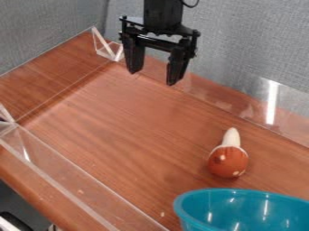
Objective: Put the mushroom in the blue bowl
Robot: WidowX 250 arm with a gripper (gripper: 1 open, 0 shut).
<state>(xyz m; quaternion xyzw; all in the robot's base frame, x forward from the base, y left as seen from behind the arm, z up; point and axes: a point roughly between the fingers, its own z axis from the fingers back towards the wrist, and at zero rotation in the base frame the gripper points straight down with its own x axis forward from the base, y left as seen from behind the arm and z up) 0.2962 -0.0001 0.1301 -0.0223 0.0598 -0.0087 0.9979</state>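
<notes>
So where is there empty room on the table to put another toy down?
The wooden tabletop is bare through the middle and left, between the clear plastic wall and the open black gripper. The bottom right is crowded: the red-capped toy mushroom lies beside the teal-blue plastic bowl.

A reddish-brown wood-grain bench [121,117] fills the view, fenced by low clear plastic walls [54,176] along its edges. Behind stands a grey, seemingly fabric-textured wall [254,36]. Light is even, with soft glare.
</notes>
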